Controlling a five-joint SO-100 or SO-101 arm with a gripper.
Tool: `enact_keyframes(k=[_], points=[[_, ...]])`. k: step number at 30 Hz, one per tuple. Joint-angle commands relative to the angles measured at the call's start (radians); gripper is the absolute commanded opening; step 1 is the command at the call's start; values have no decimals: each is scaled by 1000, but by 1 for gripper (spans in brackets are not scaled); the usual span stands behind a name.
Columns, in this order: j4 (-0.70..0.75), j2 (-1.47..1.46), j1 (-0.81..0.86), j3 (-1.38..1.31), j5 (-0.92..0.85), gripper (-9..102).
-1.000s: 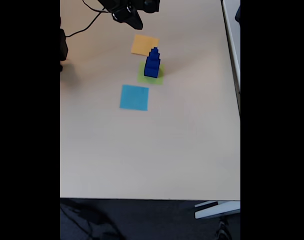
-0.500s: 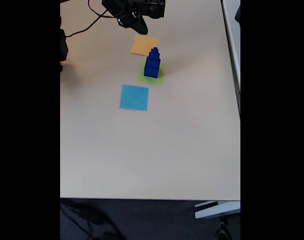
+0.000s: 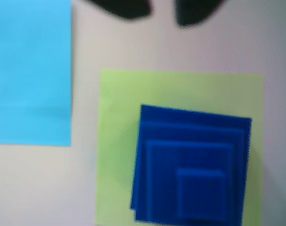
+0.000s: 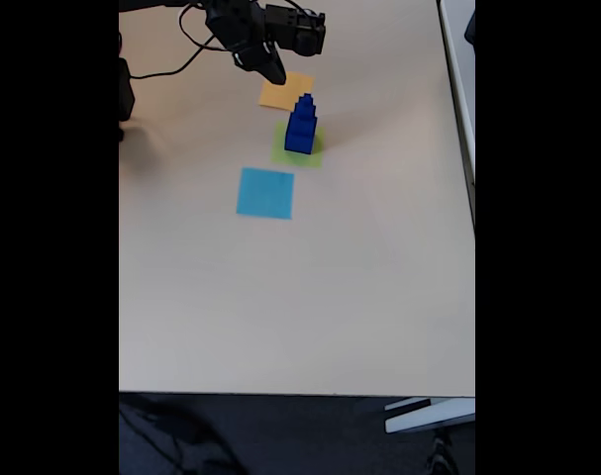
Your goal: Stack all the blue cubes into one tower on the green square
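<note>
Dropping back in, the gripper (image 4: 276, 75) has moved slightly away from the worktop's far edge, above the orange square (image 4: 285, 91).
Jaws apart, empty; the blue cubes (image 4: 301, 126) stand stacked on the green square (image 4: 286, 150), just nearward of it.

light: bright, even | shadows: faint | wrist view: blurred | fixed view: soft, low-detail

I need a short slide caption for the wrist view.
Blue cubes stacked as one tower on the green square, light-blue square beside it.
</note>
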Motion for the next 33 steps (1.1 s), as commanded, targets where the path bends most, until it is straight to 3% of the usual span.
enact_keyframes(k=[1,33], points=[[-31,100,2,31,-18,0],[-356,601,26,787,-187,0]])
